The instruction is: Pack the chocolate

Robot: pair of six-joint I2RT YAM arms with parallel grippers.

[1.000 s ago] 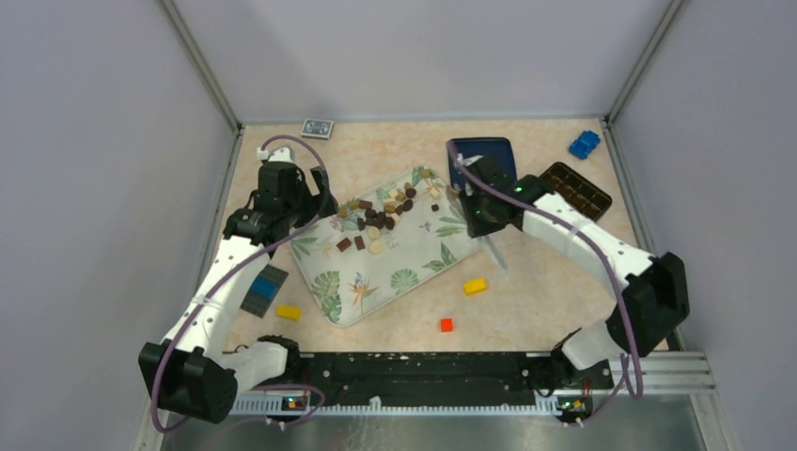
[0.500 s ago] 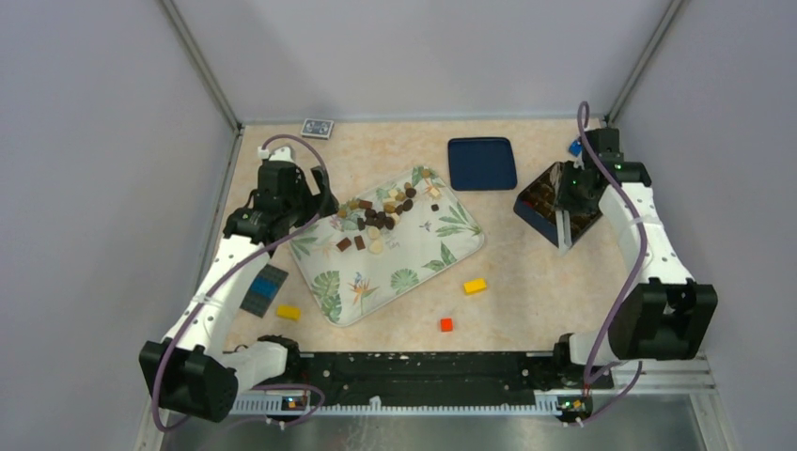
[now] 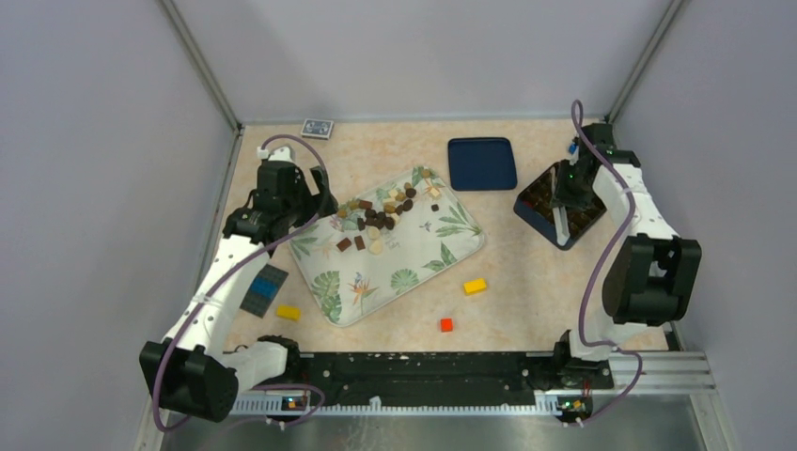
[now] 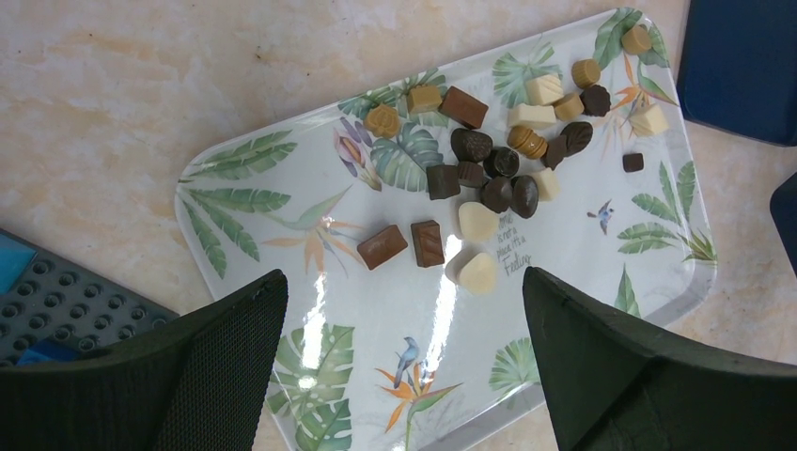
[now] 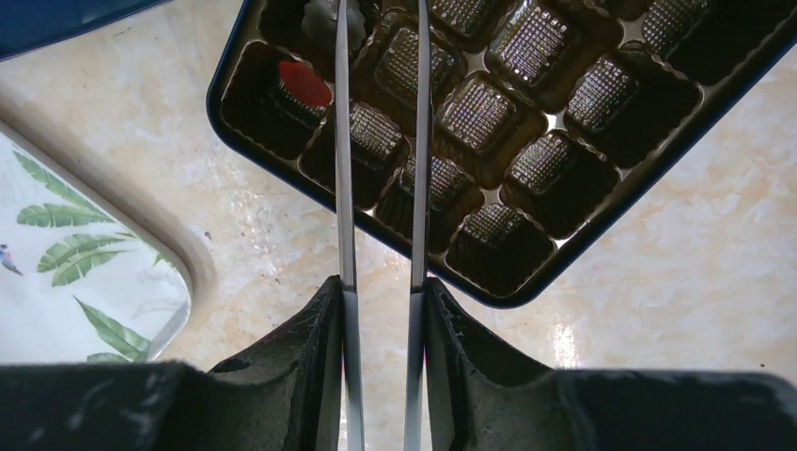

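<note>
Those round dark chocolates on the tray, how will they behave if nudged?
The round chocolates probably skid or roll, since the tray looks glossy. They touch neighbours, so a nudge likely shifts several. Smooth domes may slip when pinched.

Two white-and-black arms work from their bases at the near edge of the table (image 3: 526, 282). The left arm (image 3: 221, 272) stretches forward along the left edge, its wrist bent inward toward the middle. The left gripper (image 4: 399, 282) hangs above the surface with its dark fingers (image 4: 235, 357) spread wide and nothing between them. The right arm (image 3: 639, 207) folds at a high black elbow and reaches toward the far right corner, wrist tipped downward. The right gripper (image 5: 381, 287) is clamped on a pair of thin metal tweezers (image 5: 344, 141), whose two blades run parallel and slightly apart, out past the fingertips.
</note>
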